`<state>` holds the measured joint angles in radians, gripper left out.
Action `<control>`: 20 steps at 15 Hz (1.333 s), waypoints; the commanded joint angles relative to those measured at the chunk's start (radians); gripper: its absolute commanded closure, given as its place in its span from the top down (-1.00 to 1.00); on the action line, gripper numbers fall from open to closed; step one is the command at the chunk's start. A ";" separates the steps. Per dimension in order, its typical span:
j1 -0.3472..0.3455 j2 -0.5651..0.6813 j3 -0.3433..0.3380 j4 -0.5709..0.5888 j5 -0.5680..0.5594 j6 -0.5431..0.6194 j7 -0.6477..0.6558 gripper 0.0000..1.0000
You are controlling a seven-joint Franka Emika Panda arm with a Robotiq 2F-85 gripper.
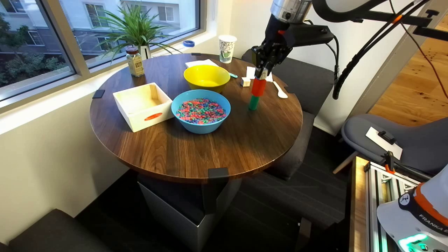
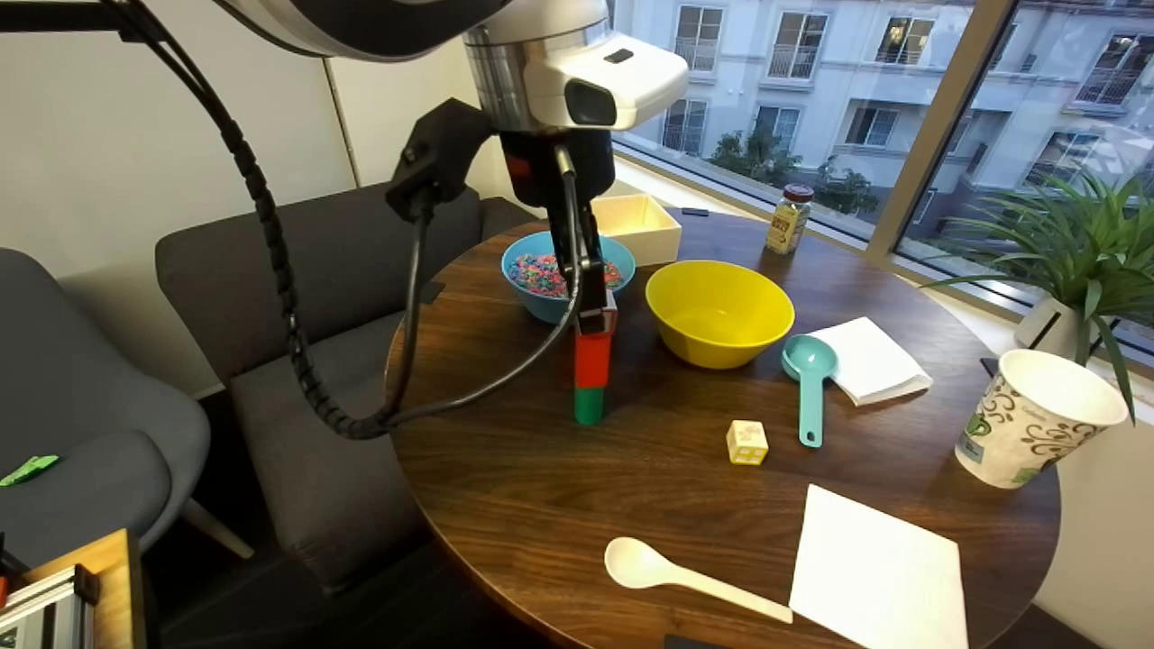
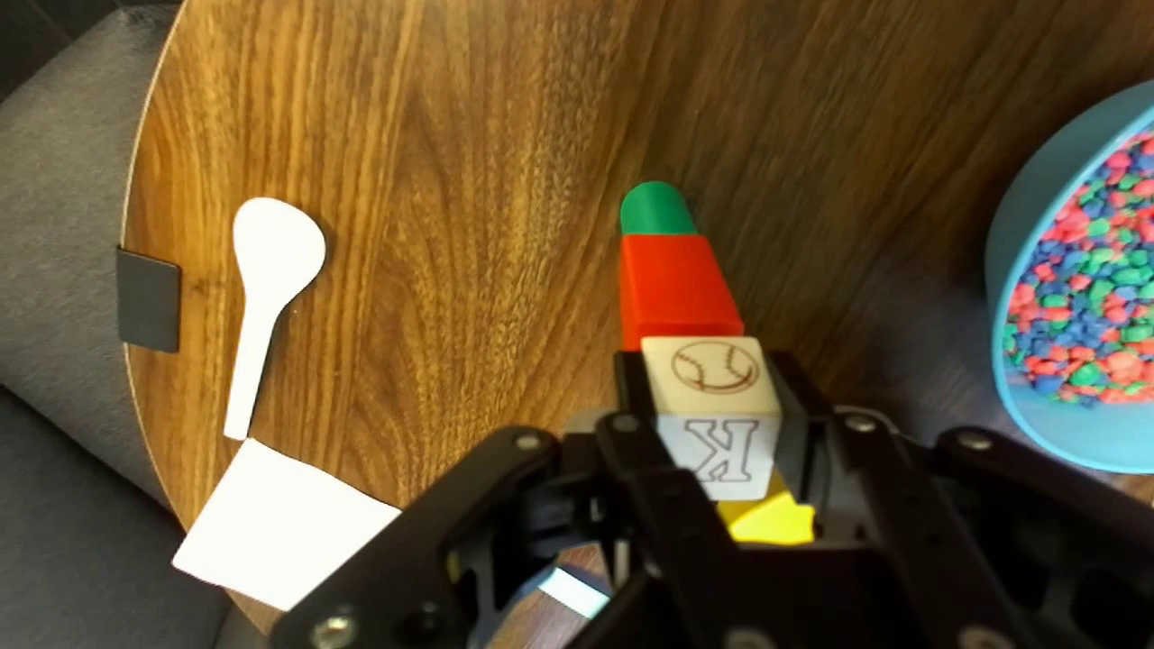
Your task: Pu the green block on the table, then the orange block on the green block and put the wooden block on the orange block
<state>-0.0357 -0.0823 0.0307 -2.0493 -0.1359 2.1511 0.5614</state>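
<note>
You have the fingers (image 3: 633,388) clamped on the wooden block (image 3: 714,417), which sits atop the orange block (image 1: 258,87); the orange block stands on the green block (image 1: 253,103), upright on the table (image 1: 245,147). You see the blue bowl (image 1: 200,129) near them.

1. In an exterior view, daylight at the far-left window (image 1: 66,42); green glare from the near-right base lamp (image 1: 413,240).
2. Floor (image 1: 273,210) beneath the table (image 1: 238,150) nearly black.
3. Wrist view: spoon (image 3: 279,252), white sheet (image 3: 288,527) overexposed.
</note>
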 commanded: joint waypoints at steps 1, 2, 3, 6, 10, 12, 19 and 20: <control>0.008 -0.002 0.004 0.001 -0.022 -0.022 0.033 -0.81; 0.010 -0.002 0.004 0.002 -0.015 -0.028 0.030 -0.81; 0.010 -0.002 0.005 0.001 -0.017 -0.026 0.030 -0.81; 0.010 -0.003 0.006 0.001 -0.021 -0.029 0.031 -0.81; 0.009 -0.005 0.006 -0.002 -0.029 -0.031 0.036 -0.81; 0.009 -0.006 0.006 -0.002 -0.028 -0.034 0.035 -0.81; 0.010 -0.007 0.006 -0.005 -0.029 -0.050 0.037 -0.81; 0.010 -0.007 0.006 -0.005 -0.030 -0.050 0.037 -0.81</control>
<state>-0.0324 -0.0823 0.0333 -2.0498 -0.1414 2.1300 0.5679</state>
